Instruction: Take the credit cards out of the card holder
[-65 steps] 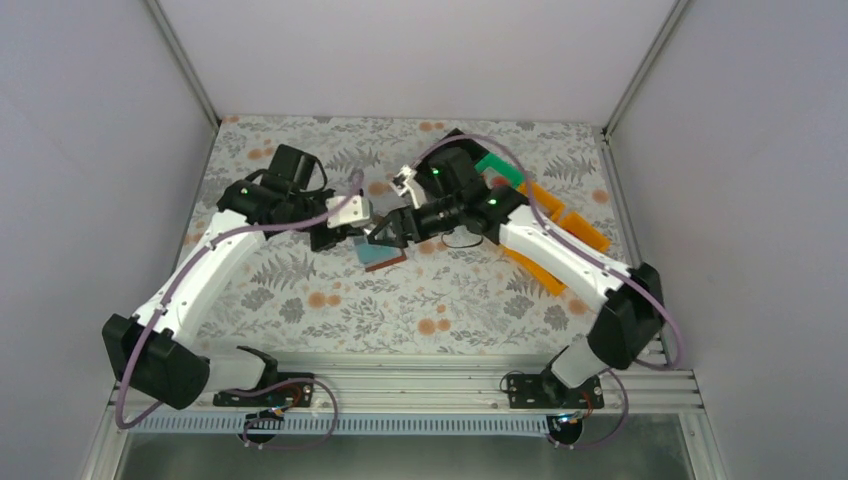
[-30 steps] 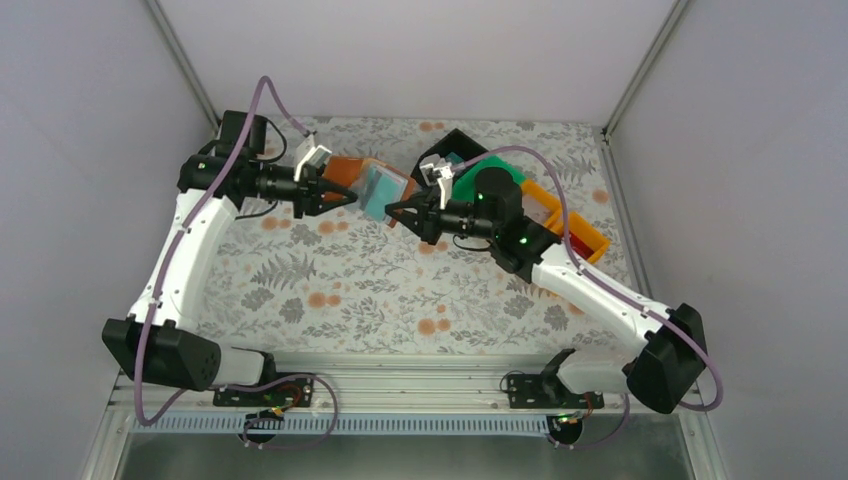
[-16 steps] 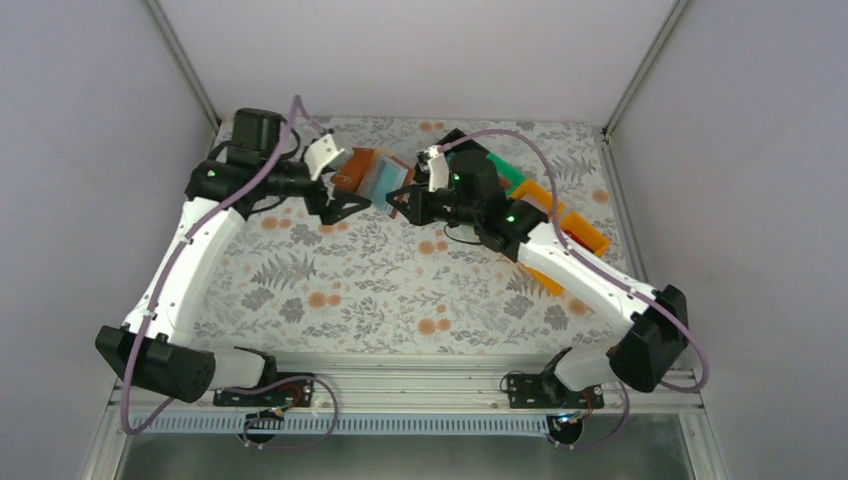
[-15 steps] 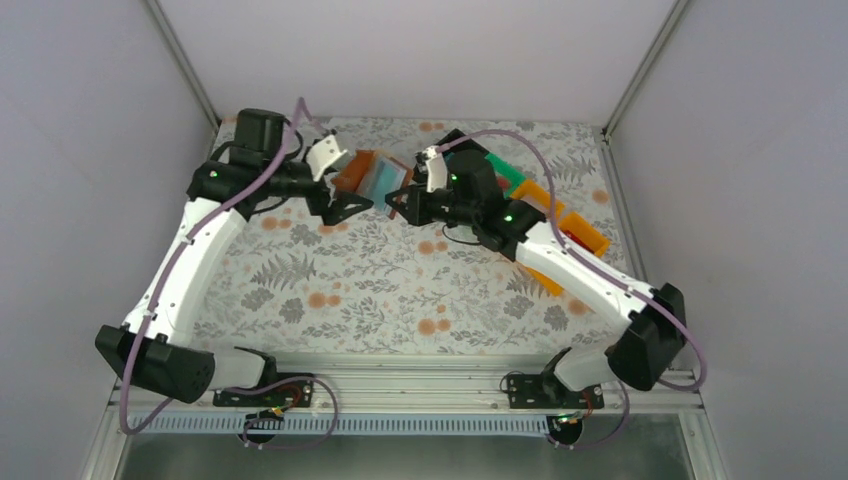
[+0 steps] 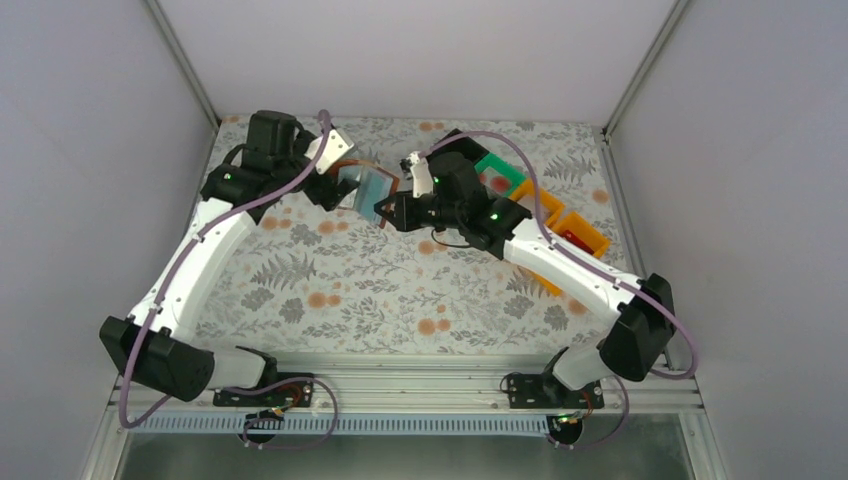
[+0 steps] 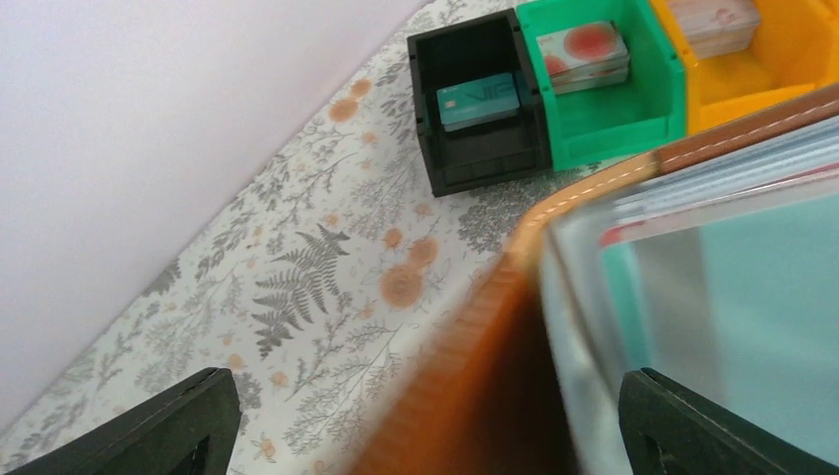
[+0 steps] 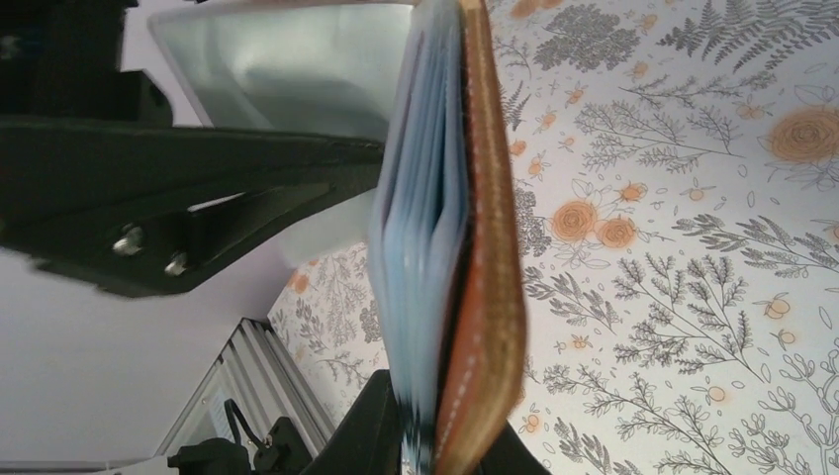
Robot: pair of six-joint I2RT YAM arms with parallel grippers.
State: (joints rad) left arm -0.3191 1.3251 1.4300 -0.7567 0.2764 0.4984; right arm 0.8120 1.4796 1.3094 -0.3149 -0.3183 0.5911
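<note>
The brown card holder (image 5: 368, 185) hangs above the table's back middle, with my right gripper (image 5: 388, 212) shut on its lower edge. In the right wrist view the card holder (image 7: 485, 247) stands edge-on, pale blue leaves beside the brown cover, pinched at my right gripper (image 7: 450, 435). My left gripper (image 5: 345, 190) is open at the holder's left side. In the left wrist view its jaws stand wide apart at my left gripper (image 6: 440, 426), and the card holder (image 6: 475, 376) runs between them without touching. A teal credit card (image 6: 712, 297) shows inside a slot.
A black bin (image 6: 435, 119) holds a teal card (image 6: 478, 101). Beside it, a green bin (image 6: 604, 114) holds pale red-spotted cards (image 6: 584, 54), and an orange bin (image 6: 772, 74) holds more. All three bins (image 5: 500, 175) line the back right of the floral table.
My left gripper has opened and let go of the card holder's flap, then swung closer to it. The right gripper has closed on the card holder and moved slightly farther back.
</note>
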